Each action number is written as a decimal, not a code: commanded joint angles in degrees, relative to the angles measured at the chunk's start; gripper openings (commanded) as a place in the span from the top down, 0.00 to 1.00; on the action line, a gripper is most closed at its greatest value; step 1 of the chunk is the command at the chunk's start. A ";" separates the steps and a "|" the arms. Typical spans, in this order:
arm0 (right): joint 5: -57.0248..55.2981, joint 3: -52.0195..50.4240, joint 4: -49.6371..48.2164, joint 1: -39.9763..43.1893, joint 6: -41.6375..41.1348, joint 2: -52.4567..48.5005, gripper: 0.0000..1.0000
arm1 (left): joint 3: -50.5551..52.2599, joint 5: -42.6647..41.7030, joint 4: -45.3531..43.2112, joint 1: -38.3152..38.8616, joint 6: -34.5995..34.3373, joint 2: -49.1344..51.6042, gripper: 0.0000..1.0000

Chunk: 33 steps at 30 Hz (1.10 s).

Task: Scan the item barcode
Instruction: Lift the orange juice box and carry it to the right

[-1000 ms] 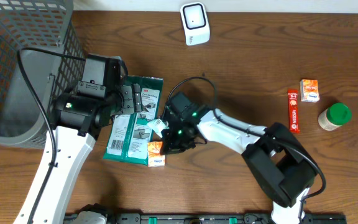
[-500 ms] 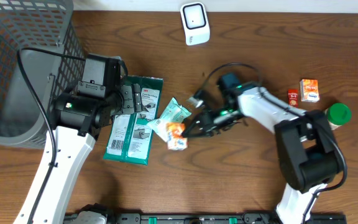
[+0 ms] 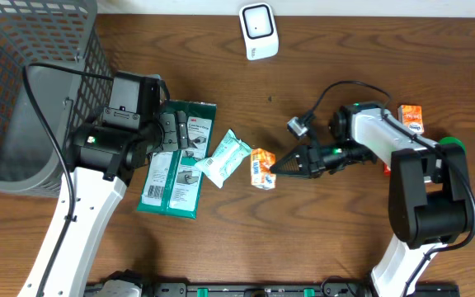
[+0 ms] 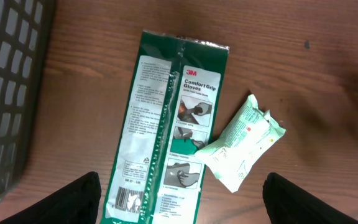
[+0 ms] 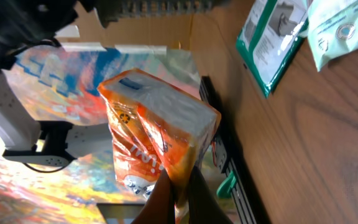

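the right gripper point(image 3: 277, 167) has carried the small orange pack point(image 3: 261, 168) away from the green glove packet point(image 3: 176, 169) and past the pale pouch point(image 3: 223, 158), clamped shut on a thin crimped edge. the pack now hangs over bare worktop point(image 3: 320, 247), well apart from the white scanner point(image 3: 258, 31), so no barcode is presented yet. it looks like soft, glossy film, blocky in shape. the left gripper point(image 4: 182, 208) hangs wide open and empty over the flat packet.

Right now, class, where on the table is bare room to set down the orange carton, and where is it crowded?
Bare wood lies between the scanner and the wipes pouch, and along the front edge below the orange carton. Crowded: around the glove packs and by the green-lidded jar.
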<state>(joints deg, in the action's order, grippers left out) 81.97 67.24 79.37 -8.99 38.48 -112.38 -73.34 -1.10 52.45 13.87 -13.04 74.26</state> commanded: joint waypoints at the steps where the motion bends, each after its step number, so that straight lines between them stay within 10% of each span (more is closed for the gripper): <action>1: 2.58 -0.20 3.61 1.88 11.72 1.53 0.99 | -0.72 0.70 0.04 -0.31 0.79 0.22 0.16; 23: 2.14 -0.17 3.93 3.15 21.46 1.53 0.99 | -0.72 0.70 0.04 -0.31 0.79 0.22 0.16; 33: -2.64 -0.20 -26.93 2.34 -12.50 1.51 0.99 | -0.72 0.70 0.04 -0.31 0.79 0.22 0.16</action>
<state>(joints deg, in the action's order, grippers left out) 82.24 66.98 59.94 -6.24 44.82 -112.33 -73.34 -1.10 52.45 13.87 -13.04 74.26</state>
